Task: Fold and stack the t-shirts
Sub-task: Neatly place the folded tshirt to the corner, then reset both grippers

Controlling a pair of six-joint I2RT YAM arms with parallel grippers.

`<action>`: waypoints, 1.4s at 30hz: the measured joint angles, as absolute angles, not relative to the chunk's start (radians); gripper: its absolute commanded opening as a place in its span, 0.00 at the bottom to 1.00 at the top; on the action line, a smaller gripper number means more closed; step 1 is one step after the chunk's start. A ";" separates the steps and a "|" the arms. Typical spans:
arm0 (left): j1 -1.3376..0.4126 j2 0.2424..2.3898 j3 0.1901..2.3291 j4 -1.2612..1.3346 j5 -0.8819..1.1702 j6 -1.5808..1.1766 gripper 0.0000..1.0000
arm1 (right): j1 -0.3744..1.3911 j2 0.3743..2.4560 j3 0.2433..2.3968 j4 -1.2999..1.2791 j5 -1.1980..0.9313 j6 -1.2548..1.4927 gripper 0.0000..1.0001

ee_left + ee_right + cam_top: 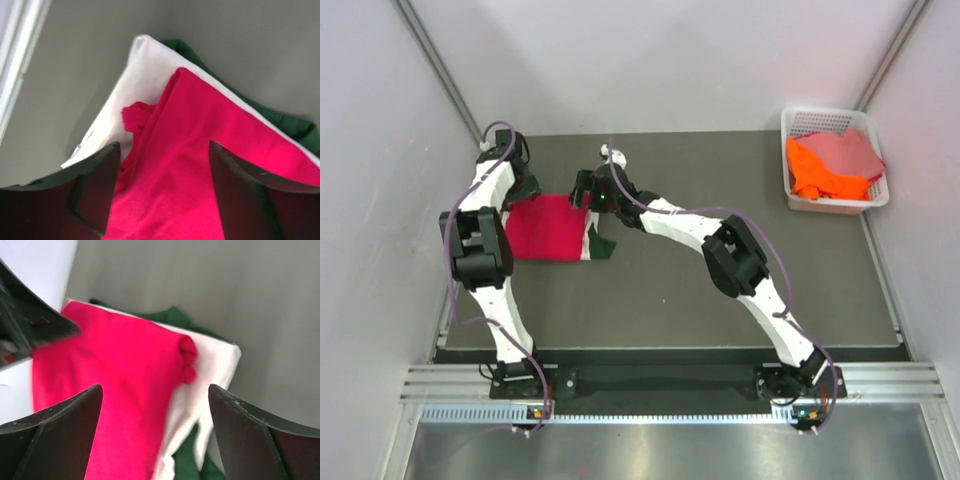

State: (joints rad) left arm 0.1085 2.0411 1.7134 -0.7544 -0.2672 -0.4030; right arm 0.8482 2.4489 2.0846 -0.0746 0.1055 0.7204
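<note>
A folded crimson-red t-shirt (545, 228) lies on top of a cream-white one (588, 238), with a dark green one (604, 246) at the bottom of the stack, at the left of the mat. My left gripper (524, 193) is open just above the red shirt's far left edge; the left wrist view shows red cloth (200, 150) between its jaws, over the white (140, 75) and green (280, 120) layers. My right gripper (586, 191) is open above the stack's far right corner, over red (115, 365), white (212, 370) and green (170, 317) cloth. Neither holds anything.
A white lattice basket (798, 203) stands at the far right with an orange t-shirt (818, 172) and a dusty pink one (847, 150) in it. The dark mat (720, 310) covers the table. Grey walls close in on both sides.
</note>
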 measured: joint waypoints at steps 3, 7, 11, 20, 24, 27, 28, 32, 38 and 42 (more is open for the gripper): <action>0.109 2.017 1.712 -0.750 -0.303 -0.416 0.77 | 0.848 2.420 2.020 -0.068 0.117 0.706 0.77; 0.102 1.921 1.694 -0.755 -0.380 -0.431 0.77 | 0.849 2.318 1.852 -0.065 0.132 0.672 0.70; 0.089 1.744 1.649 -0.746 -0.392 -0.443 0.76 | 0.849 2.090 1.583 -0.030 0.168 0.616 0.70; -0.190 1.289 1.256 -0.536 -0.255 -0.515 0.99 | 0.798 1.381 1.011 0.101 0.250 0.458 0.76; -0.342 1.206 1.052 -0.397 -0.224 -0.549 0.99 | 0.749 1.217 0.876 0.089 0.297 0.393 0.89; -0.409 1.177 0.882 -0.279 -0.220 -0.561 0.98 | 0.707 1.140 0.773 0.090 0.336 0.347 1.00; -0.424 1.173 0.831 -0.251 -0.219 -0.562 0.98 | 0.688 1.114 0.725 0.104 0.351 0.331 1.00; -0.452 1.147 0.651 -0.140 -0.222 -0.555 0.98 | 0.622 1.039 0.568 0.112 0.411 0.318 1.00; -0.453 1.048 0.458 0.069 -0.235 -0.550 0.98 | 0.606 1.000 0.364 0.241 0.443 0.317 1.00; -0.453 1.046 0.442 0.136 -0.228 -0.550 0.97 | 0.606 1.029 0.348 0.303 0.427 0.318 1.00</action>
